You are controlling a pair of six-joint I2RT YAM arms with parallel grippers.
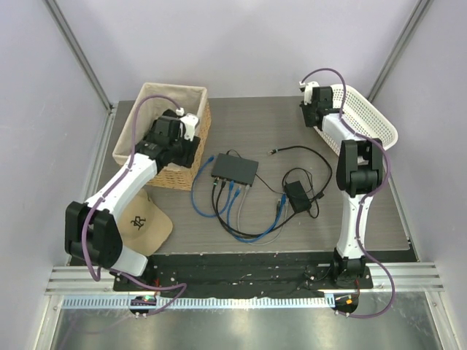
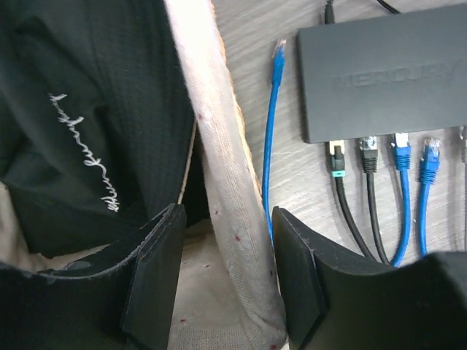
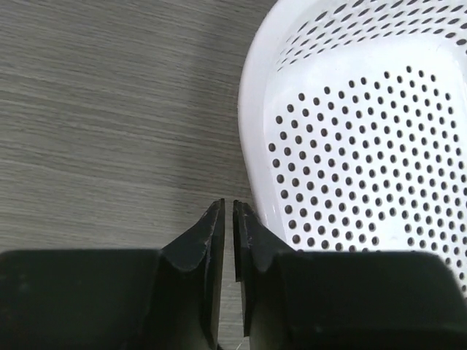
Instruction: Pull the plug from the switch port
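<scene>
The switch point(image 1: 235, 169) is a flat black box mid-table; it also shows in the left wrist view point(image 2: 387, 73). Its row of ports faces the near edge, with black plugs point(image 2: 368, 149) and blue plugs point(image 2: 400, 146) seated in them. A loose blue cable end point(image 2: 278, 55) lies left of the box. My left gripper point(image 1: 184, 152) is open, its jaws point(image 2: 226, 219) straddling the cloth-lined rim point(image 2: 219, 182) of the wicker basket, left of the switch. My right gripper point(image 1: 312, 113) is shut and empty point(image 3: 226, 208) at the far right, far from the switch.
The wicker basket point(image 1: 157, 109) holds a dark garment point(image 2: 87, 109). A white perforated basket point(image 1: 365, 113) sits beside the right gripper point(image 3: 350, 146). A black power brick point(image 1: 297, 194) with thin cords lies right of the switch. A tan cap point(image 1: 146, 219) lies near left.
</scene>
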